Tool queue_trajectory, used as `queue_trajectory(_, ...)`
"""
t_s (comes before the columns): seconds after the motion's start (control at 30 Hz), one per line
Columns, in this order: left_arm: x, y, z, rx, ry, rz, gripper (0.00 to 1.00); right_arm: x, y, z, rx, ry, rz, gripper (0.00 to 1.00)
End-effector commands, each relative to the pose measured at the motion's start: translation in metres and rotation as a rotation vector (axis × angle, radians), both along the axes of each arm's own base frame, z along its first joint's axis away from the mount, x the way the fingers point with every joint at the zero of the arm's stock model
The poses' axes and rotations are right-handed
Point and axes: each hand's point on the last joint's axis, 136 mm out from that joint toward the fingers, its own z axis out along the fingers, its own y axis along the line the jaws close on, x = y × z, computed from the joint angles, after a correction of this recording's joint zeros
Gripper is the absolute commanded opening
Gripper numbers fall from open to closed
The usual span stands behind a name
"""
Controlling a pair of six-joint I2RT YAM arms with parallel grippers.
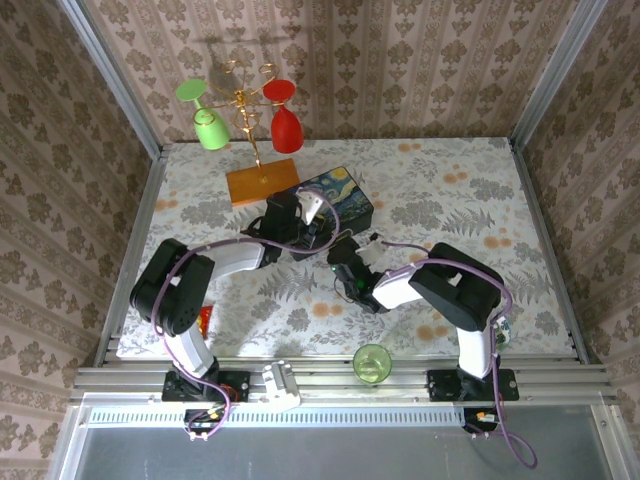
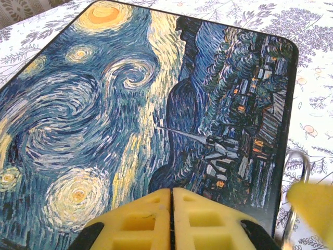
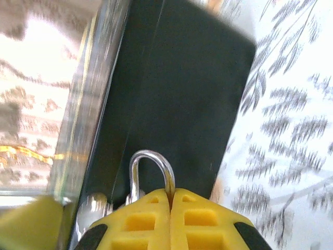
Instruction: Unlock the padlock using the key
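Floral desk (image 1: 450,200) carries the box (image 1: 340,195), and my right claw (image 3: 170,194) is pinched on the padlock (image 3: 151,153) at its dark side, apparently steadying it, while my left claw (image 2: 171,195) hovers closed over the lid, whether on the key I cannot tell.

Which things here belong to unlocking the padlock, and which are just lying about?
Job: padlock, right tool shut on it, left tool, painted box.
Lying about: green glass, red glass, stand, green cup.
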Motion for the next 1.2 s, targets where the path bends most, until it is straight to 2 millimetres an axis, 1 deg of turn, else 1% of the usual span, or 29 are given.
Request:
queue_trajectory(0.0,-0.054,0.030,-0.095,0.194,0.266,-0.027,0.10,0.013,-0.023,0.010,0.075,-0.053,-0.090,0.00)
queue_trajectory(0.07,-0.058,0.033,-0.100,0.193,0.273,-0.020,0.08,0.016,-0.020,0.018,0.053,-0.062,-0.072,0.00)
queue_trajectory(0.17,-0.058,0.036,-0.101,0.208,0.273,-0.012,0.08,0.015,-0.021,0.029,0.009,-0.078,-0.051,0.00)
queue_trajectory(0.23,-0.058,0.036,-0.096,0.187,0.270,-0.014,0.08,0.010,-0.025,0.028,-0.012,-0.049,-0.039,0.00)
queue_trajectory(0.3,-0.057,0.034,-0.091,0.171,0.266,-0.018,0.08,0.004,-0.031,0.029,-0.074,-0.021,-0.008,0.00)
queue_trajectory(0.4,-0.052,0.035,-0.080,0.150,0.262,-0.011,0.07,-0.014,-0.045,0.022,-0.235,0.095,0.077,0.00)
queue_trajectory(0.47,-0.046,0.035,-0.069,0.117,0.252,-0.007,0.08,-0.024,-0.049,0.021,-0.373,0.177,0.177,0.00)
queue_trajectory(0.53,-0.038,0.035,-0.057,0.086,0.246,0.002,0.08,-0.033,-0.047,0.021,-0.481,0.229,0.285,0.00)
queue_trajectory(0.63,-0.026,0.033,-0.040,0.074,0.234,0.017,0.09,-0.049,-0.058,0.018,-0.631,0.323,0.395,0.00)
queue_trajectory(0.67,-0.022,0.032,-0.034,0.063,0.226,0.025,0.11,-0.056,-0.067,0.017,-0.685,0.362,0.406,0.00)
queue_trajectory(0.7,-0.020,0.030,-0.028,0.046,0.221,0.029,0.11,-0.058,-0.071,0.017,-0.718,0.380,0.433,0.00)
queue_trajectory(0.77,-0.014,0.027,-0.013,0.003,0.211,0.037,0.12,-0.067,-0.087,0.014,-0.774,0.454,0.482,0.00)
queue_trajectory(0.8,-0.011,0.026,-0.006,-0.011,0.205,0.039,0.13,-0.068,-0.089,0.012,-0.780,0.475,0.525,0.00)
queue_trajectory(0.83,-0.008,0.026,0.000,-0.022,0.200,0.046,0.15,-0.072,-0.097,0.010,-0.793,0.521,0.543,0.00)
queue_trajectory(0.9,-0.001,0.026,0.010,-0.028,0.186,0.062,0.16,-0.077,-0.105,0.007,-0.823,0.580,0.616,0.00)
queue_trajectory(0.93,0.001,0.028,0.014,-0.021,0.178,0.066,0.18,-0.079,-0.111,0.008,-0.853,0.615,0.629,0.00)
queue_trajectory(1.0,0.005,0.031,0.025,-0.014,0.155,0.082,0.23,-0.081,-0.116,0.007,-0.897,0.665,0.688,0.00)
queue_trajectory(1.03,0.008,0.035,0.033,-0.024,0.146,0.096,0.24,-0.080,-0.119,0.007,-0.917,0.698,0.695,0.00)
queue_trajectory(1.07,0.009,0.038,0.043,-0.048,0.142,0.116,0.26,-0.085,-0.122,0.002,-0.947,0.742,0.733,0.00)
queue_trajectory(1.1,0.009,0.040,0.051,-0.072,0.143,0.133,0.29,-0.088,-0.123,0.000,-0.957,0.774,0.748,0.00)
queue_trajectory(1.17,0.005,0.046,0.071,-0.128,0.137,0.171,0.40,-0.089,-0.124,-0.007,-0.975,0.830,0.779,0.00)
